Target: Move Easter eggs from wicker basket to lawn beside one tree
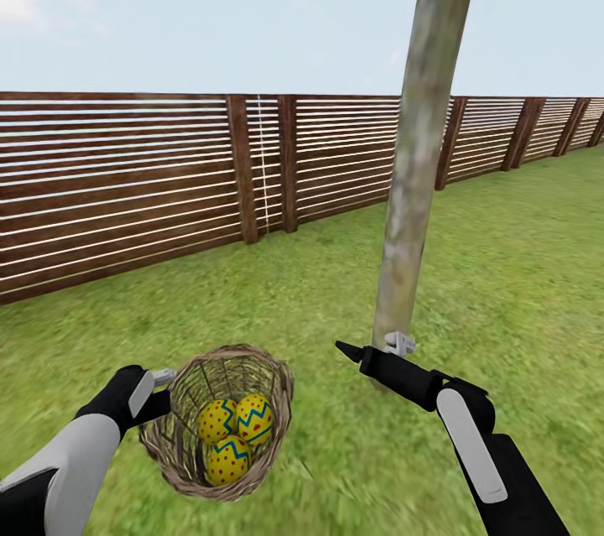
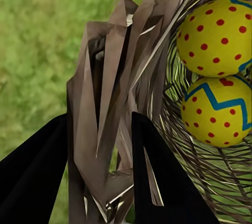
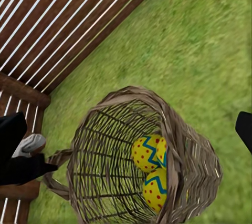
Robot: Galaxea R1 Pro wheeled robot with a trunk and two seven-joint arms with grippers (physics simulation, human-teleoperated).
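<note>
Left gripper (image 1: 162, 389) clamped on the wicker basket's (image 1: 273, 402) side handle, right gripper (image 1: 377, 349) stretched forward, jaw state unclear.

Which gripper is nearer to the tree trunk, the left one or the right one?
The right. The right gripper is open just in front of the base of the tree trunk. The left gripper is farther away, shut on the side handle of the wicker basket.
</note>
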